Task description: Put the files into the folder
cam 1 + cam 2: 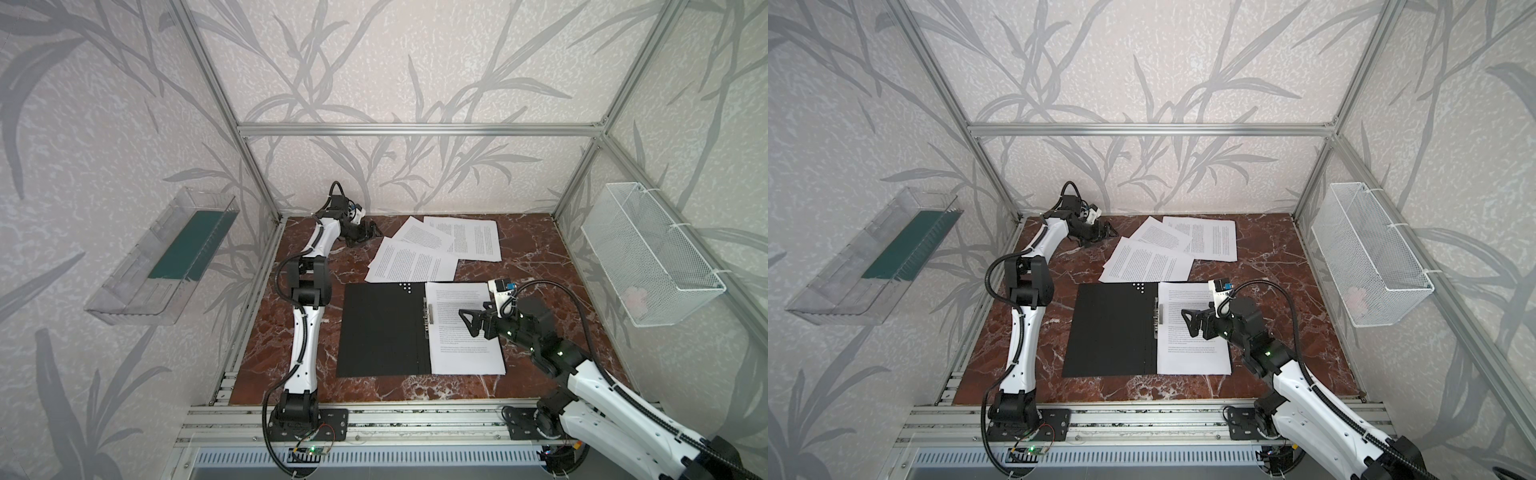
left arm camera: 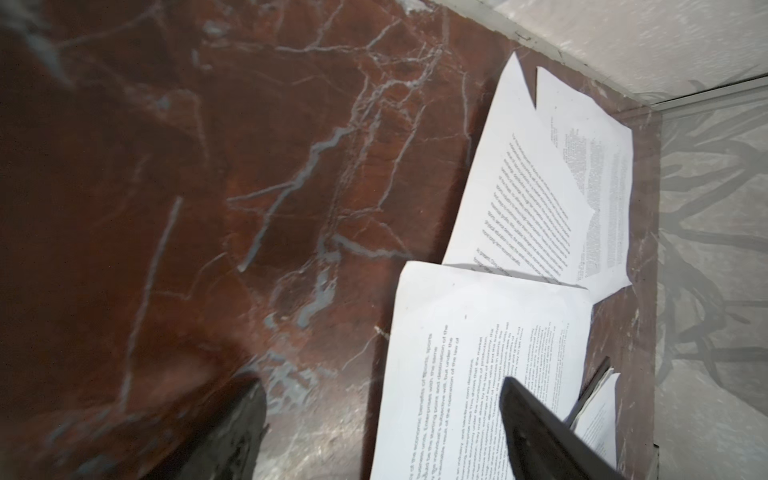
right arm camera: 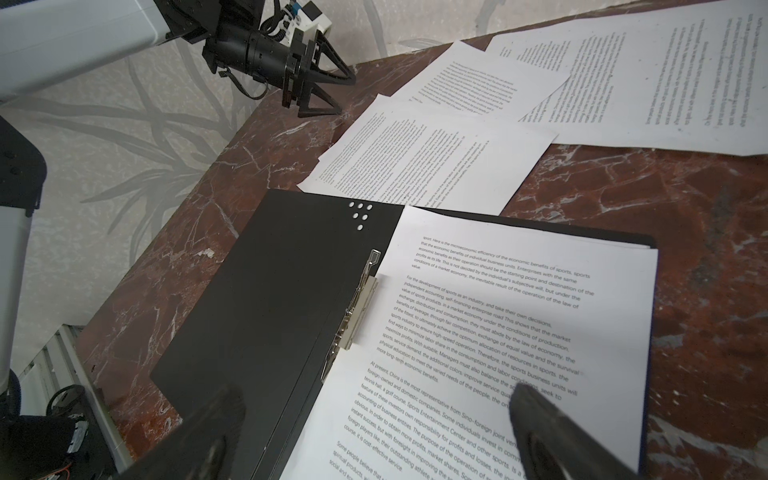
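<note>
Folder [image 1: 382, 328] open flat, files [image 1: 415, 262] just beyond.

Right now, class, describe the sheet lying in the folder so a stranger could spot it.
Find the open black folder mid-table. The sheet covers its right half, beside the metal clip. The other sheets lie fanned on bare marble behind.

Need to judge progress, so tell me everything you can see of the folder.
The thin folder lies open and flat on the marble table, its matte black inside facing up. A metal clip runs along the spine, and small white dots cluster at the bare half's far corner. One printed sheet covers the other half. The open right gripper hangs over that sheet; it is not touching it.
</note>
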